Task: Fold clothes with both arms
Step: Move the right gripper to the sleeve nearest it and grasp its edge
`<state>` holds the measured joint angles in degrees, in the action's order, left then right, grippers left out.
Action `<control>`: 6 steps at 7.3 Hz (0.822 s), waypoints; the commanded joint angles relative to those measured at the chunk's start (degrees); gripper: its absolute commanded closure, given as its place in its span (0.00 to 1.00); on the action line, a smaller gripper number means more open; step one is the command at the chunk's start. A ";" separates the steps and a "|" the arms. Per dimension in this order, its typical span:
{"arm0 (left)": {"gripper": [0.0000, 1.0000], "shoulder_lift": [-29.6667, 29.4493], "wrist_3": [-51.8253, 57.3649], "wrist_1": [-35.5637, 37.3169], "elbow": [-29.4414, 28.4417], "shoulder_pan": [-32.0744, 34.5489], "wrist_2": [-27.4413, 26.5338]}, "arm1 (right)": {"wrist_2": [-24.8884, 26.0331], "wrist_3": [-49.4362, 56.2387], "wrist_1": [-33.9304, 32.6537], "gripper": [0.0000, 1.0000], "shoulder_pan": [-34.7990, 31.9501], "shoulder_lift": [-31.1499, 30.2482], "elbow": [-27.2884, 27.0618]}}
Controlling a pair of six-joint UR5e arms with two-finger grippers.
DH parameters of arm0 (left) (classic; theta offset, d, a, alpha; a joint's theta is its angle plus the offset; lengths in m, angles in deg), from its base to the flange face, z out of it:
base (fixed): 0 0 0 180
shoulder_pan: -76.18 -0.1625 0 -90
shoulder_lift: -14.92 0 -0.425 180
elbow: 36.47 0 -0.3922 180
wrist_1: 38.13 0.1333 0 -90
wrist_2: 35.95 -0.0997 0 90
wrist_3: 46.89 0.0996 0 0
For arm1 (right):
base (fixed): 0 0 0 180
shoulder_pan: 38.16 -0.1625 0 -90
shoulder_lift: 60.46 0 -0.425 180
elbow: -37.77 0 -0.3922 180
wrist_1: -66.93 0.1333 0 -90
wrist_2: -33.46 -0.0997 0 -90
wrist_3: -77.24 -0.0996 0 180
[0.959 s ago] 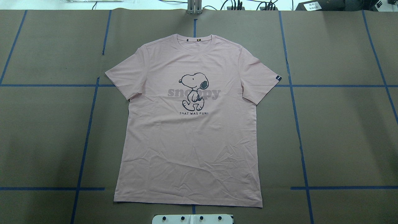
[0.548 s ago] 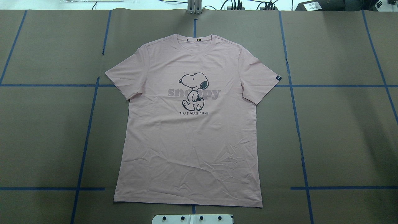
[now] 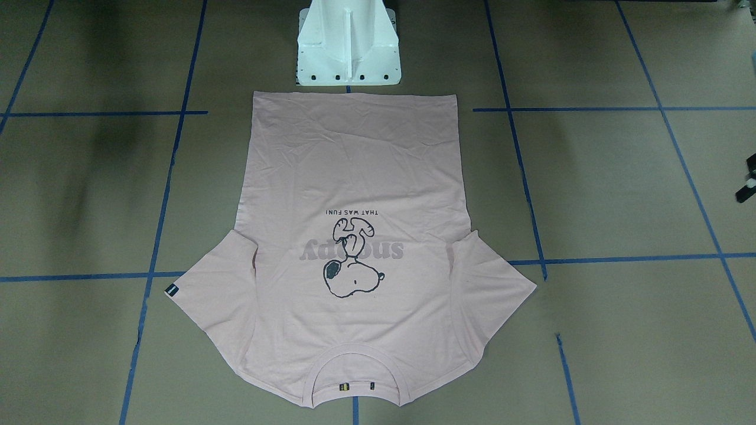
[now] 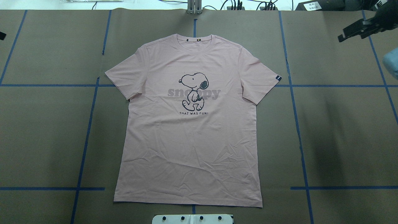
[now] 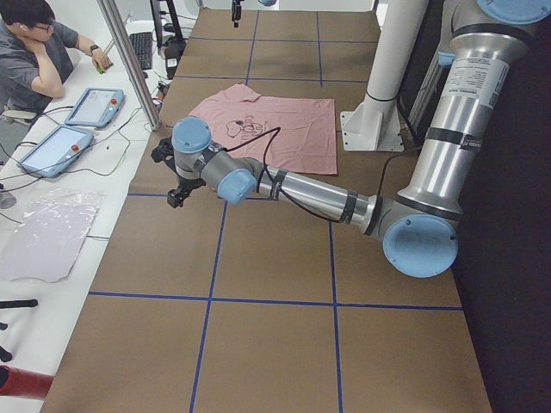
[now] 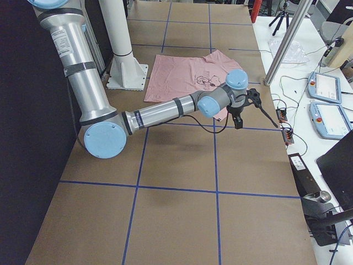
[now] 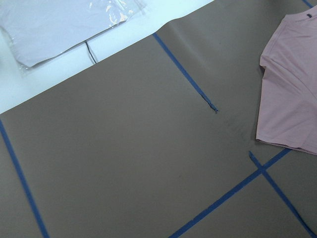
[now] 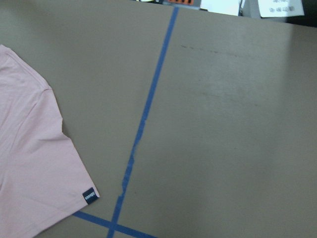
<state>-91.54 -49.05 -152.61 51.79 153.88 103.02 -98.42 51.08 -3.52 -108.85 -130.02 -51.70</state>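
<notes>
Squarely spread: pink T-shirt [image 4: 189,149] lies flat, both grippers out wide

Nearest the robot stands the white pedestal [image 4: 192,219]. Just beyond it the T-shirt's hem runs straight across the brown table [image 4: 342,130]. The shirt lies print side up, lightly creased, with its sleeves spread. The cartoon dog [image 4: 193,91] sits over grey lettering mid-chest, and a small dark label [image 4: 278,78] marks the right sleeve's edge. The collar lies at the far end. Farther out, the left gripper [image 5: 172,176] hovers above bare table well off the left sleeve. The right gripper [image 4: 354,32] hangs over the far right corner. Neither touches the cloth. Both pincers are spread wide open.
</notes>
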 commanded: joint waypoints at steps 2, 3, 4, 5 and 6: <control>0.00 -4.46 -19.76 -6.77 -6.15 -9.49 -12.74 | 11.35 -21.23 14.49 0.00 13.08 3.29 5.68; 0.00 -4.55 -23.12 -11.77 -7.73 -10.11 -12.76 | 14.86 -26.18 16.56 0.00 16.77 3.29 7.54; 0.00 -4.55 -26.89 -13.99 -8.44 -10.56 -12.85 | 18.38 -26.66 16.32 0.00 19.42 2.85 7.99; 0.00 -4.55 -27.11 -14.27 -8.45 -11.08 -12.85 | 19.37 -26.76 16.40 0.00 20.84 2.94 9.74; 0.00 -4.55 -27.11 -14.19 -8.45 -11.52 -14.33 | 19.38 -26.93 16.49 0.00 21.64 3.37 12.36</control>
<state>-96.07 -75.44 -166.27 43.50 142.96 89.88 -79.98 24.70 12.71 -88.84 -126.97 -42.19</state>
